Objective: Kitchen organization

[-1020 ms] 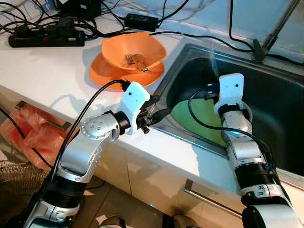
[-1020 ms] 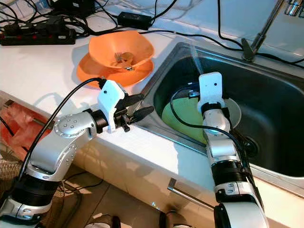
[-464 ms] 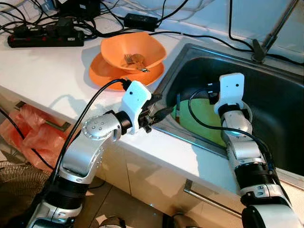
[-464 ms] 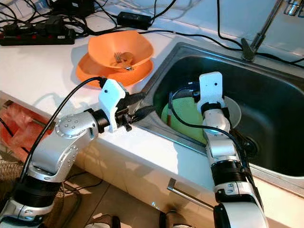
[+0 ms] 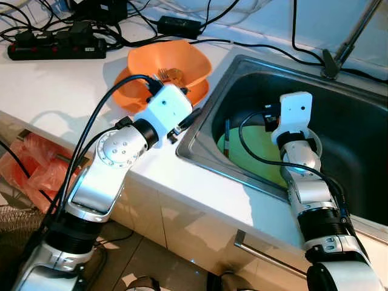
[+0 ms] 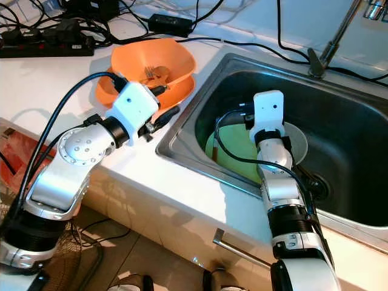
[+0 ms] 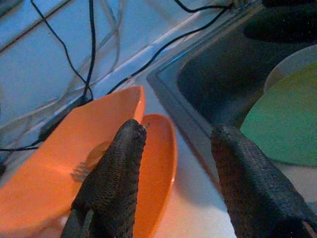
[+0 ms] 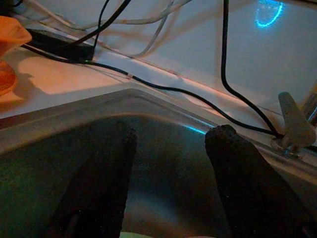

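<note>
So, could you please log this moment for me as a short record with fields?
place: counter beside sink
left pincer: open, empty, by the orange bowl
right pincer: open, empty, over the sink
bowl: sits on orange plate, fork inside
sink contents: green plate lying over a white plate
back of counter: power strip and cables
</note>
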Tool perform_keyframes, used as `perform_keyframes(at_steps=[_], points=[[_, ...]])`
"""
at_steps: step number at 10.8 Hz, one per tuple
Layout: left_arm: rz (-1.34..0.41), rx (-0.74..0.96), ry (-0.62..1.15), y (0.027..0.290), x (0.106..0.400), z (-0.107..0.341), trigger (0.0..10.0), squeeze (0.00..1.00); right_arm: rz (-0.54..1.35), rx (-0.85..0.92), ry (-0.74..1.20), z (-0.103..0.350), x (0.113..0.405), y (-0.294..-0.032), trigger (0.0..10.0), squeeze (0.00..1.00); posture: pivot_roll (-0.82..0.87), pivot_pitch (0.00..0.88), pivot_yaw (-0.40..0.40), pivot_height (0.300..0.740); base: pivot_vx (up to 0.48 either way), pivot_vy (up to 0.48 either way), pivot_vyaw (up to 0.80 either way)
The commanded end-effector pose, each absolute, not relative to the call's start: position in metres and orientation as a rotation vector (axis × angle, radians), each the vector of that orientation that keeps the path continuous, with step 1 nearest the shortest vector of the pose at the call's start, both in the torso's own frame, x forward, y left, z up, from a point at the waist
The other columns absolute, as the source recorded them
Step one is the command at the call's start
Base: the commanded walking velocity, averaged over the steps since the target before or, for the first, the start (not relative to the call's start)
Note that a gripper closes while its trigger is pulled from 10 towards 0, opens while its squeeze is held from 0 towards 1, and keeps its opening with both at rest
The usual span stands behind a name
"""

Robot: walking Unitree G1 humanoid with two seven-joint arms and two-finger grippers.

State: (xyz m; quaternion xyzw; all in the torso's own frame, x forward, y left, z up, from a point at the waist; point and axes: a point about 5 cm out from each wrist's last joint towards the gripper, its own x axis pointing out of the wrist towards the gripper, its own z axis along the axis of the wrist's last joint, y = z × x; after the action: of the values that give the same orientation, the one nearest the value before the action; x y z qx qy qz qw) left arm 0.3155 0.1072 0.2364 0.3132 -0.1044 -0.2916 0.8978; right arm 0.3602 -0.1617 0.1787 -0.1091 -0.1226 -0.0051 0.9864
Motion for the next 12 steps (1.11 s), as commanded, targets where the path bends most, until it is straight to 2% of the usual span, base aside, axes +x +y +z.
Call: perform_keyframes(at_steps=[1,6,9,12], points=[[-0.61,0.697,-0.233,0.104,0.314,0.237,10.0,0.0,-0.005,-0.207,-0.224,0.17,0.358,-0.161,10.0,0.0,0.08,0.148,-0.036,0.74,0.0,0.0,0.0],[-0.484,0.794,-0.277,0.116,0.321,0.242,10.0,0.0,0.004,-0.201,-0.223,0.169,0.357,-0.159,10.0,0.0,0.08,0.15,-0.041,0.74,0.0,0.0,0.0],[-0.37,0.8,-0.259,0.124,0.337,0.234,10.0,0.0,0.007,-0.197,-0.224,0.169,0.358,-0.159,10.0,0.0,0.07,0.145,-0.038,0.74,0.0,0.0,0.0],[-0.345,0.841,-0.266,0.121,0.35,0.228,10.0,0.0,0.003,-0.197,-0.226,0.17,0.358,-0.159,10.0,0.0,0.07,0.141,-0.037,0.74,0.0,0.0,0.0]])
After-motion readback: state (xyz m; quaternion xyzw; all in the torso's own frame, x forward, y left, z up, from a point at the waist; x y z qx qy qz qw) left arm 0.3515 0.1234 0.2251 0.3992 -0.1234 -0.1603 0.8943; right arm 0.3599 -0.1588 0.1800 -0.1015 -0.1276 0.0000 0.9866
